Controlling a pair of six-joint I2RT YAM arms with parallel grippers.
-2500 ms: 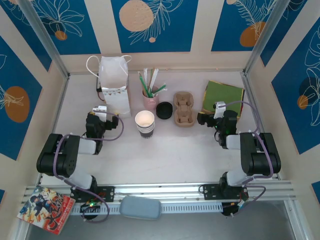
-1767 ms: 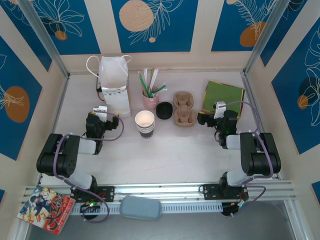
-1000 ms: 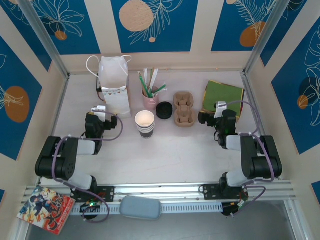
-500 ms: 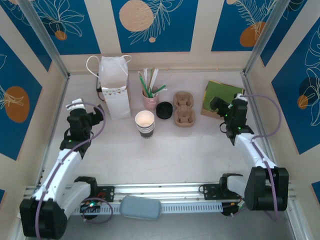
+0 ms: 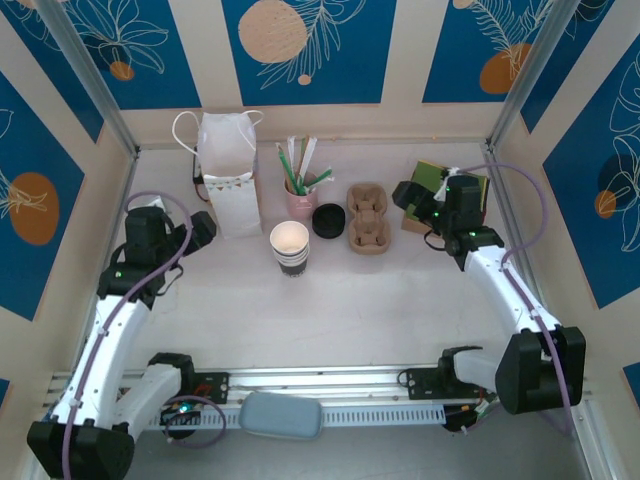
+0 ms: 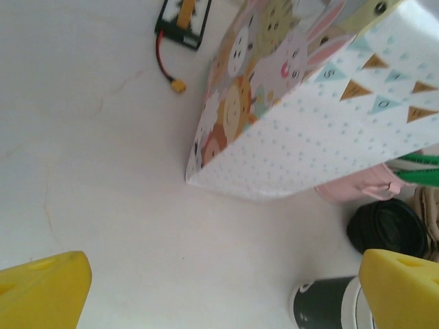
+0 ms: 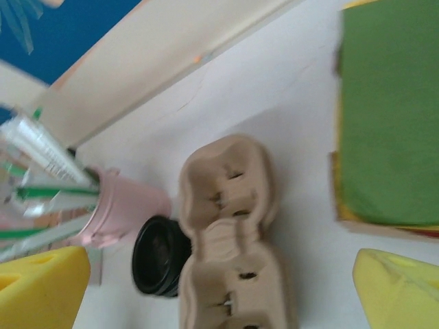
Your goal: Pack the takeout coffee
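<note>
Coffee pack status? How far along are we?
Done: nothing yet. The paper cup stands uncovered, and the black lid lies loose nearby. In hand: nothing. The left gripper near the white bag and the right gripper near the cardboard carrier are both open and empty. Left: probably lid the cup, then put it into the bag.

Robot test booth, patterned wall panels [image 5: 300, 50], aluminium rail [image 5: 330, 378]

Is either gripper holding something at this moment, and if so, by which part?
Nothing is held: the left gripper and the right gripper both stand open and empty.
</note>
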